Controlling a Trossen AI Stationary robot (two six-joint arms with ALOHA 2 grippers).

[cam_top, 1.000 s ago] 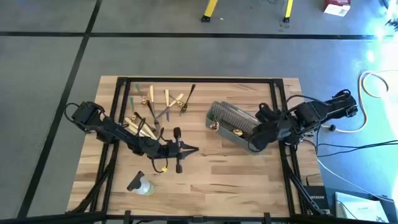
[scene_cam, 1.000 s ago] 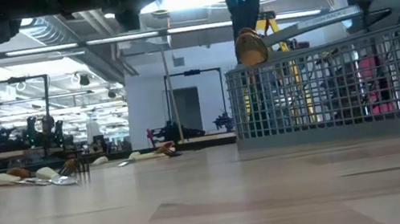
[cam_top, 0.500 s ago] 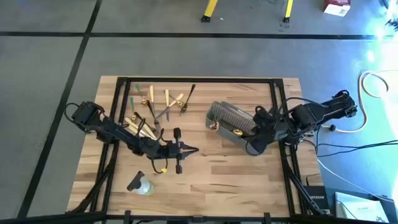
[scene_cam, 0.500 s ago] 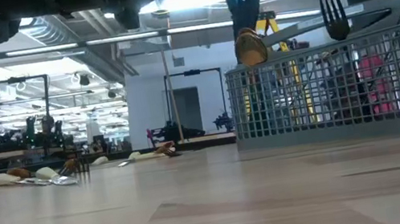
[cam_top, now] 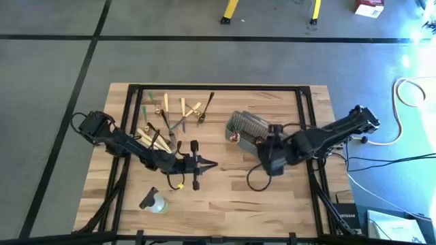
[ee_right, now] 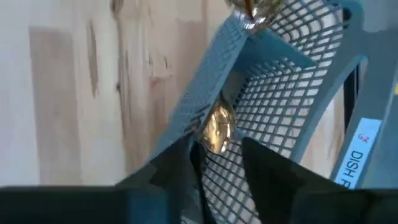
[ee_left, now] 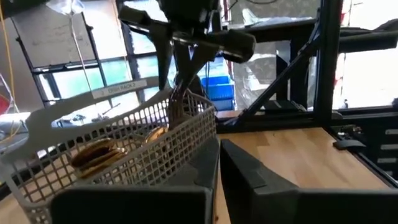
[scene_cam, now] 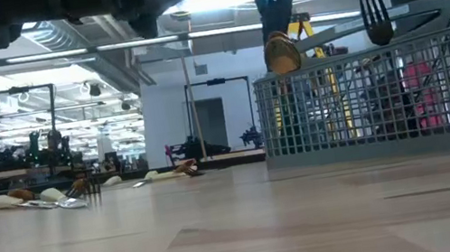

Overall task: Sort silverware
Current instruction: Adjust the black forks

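A grey wire-mesh basket [cam_top: 246,126] lies right of the table's middle. A gold spoon [ee_right: 217,127] rests inside it, and another gold piece [scene_cam: 281,52] sticks up over its rim. A black fork [scene_cam: 376,16] stands in the basket with its tines up. My right gripper [ee_right: 217,165] hangs open right over the basket, and nothing shows between its fingers. My left gripper [cam_top: 212,163] stays shut near the table's middle, pointing at the basket. Loose gold, black and green silverware [cam_top: 170,116] lies at the far left.
A small clear bottle [cam_top: 155,201] lies near the front left. A dark frame [cam_top: 218,87] runs along the table's far and side edges. Bare wood [cam_top: 231,197] lies between the basket and the front edge.
A black fork has come to stand in the basket with its tines up and has stayed there since. My right arm has stretched out toward the table's left, bringing its gripper farther over the basket.
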